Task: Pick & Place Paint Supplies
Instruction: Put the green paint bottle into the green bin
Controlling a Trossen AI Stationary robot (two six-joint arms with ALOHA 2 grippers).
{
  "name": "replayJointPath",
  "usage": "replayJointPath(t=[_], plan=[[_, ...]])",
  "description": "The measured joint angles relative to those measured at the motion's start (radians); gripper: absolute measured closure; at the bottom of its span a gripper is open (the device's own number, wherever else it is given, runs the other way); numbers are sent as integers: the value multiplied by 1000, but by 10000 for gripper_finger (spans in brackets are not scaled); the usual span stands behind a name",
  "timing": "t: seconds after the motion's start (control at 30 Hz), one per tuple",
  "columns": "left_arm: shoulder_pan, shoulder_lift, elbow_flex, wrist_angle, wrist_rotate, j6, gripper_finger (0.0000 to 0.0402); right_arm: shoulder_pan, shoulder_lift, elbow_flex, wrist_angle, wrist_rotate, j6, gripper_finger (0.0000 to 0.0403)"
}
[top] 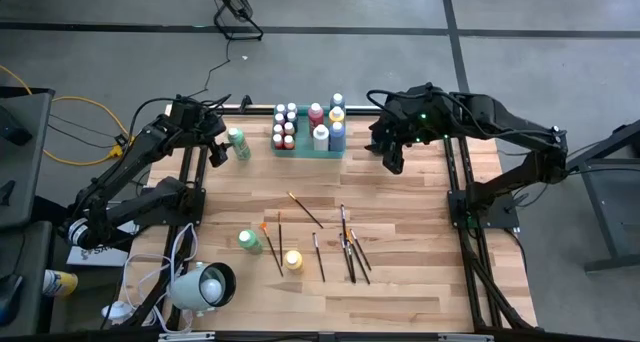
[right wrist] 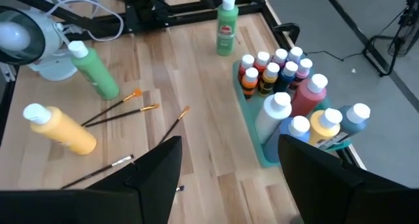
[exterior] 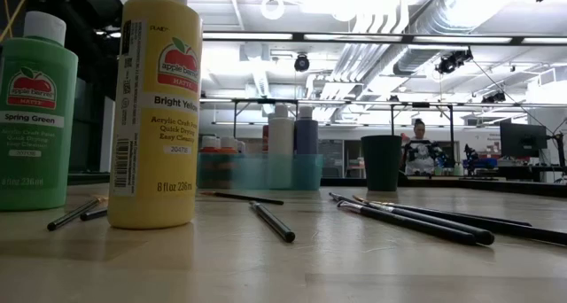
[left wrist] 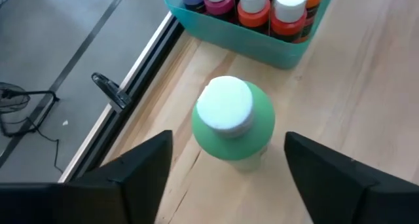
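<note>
The green bottle (left wrist: 233, 127) stands upright on the table just beside the tray (top: 310, 150), directly below the L gripper (top: 222, 140). Its fingers (left wrist: 141, 160) are spread wide either side w/o touching. It is reached soonest by the L arm; the R gripper (top: 392, 154), also spread & empty, is held beside the tray.

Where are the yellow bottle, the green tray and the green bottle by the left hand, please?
Yellow bottle (exterior: 153, 117): low view, on its label.
Green tray (top: 310, 151): high view, on its front wall.
Green bottle (left wrist: 224, 103): left wrist view, on its white cap.
</note>
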Motion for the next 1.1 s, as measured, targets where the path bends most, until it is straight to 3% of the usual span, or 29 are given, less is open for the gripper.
replayJointPath(t=[0.2, 0.37, 0.5, 0.67, 1.1], plan=[[0, 0, -51, 59, 6, 0, 72, -21, 0, 0, 0, -20, 0, 157], [0, 2, -127, 139, 24, -1, 71, -22, 0, 0, 1, -24, -1, 157], [0, 1, -147, 150, -53, -74, 71, -22, 0, 0, 1, -25, -1, 157], [0, 1, -191, 182, -27, -130, 71, -22, 0, 0, 2, -25, -1, 157], [0, 19, -358, 509, -27, -168, 71, -22, 0, 0, 35, -17, -18, 157]])
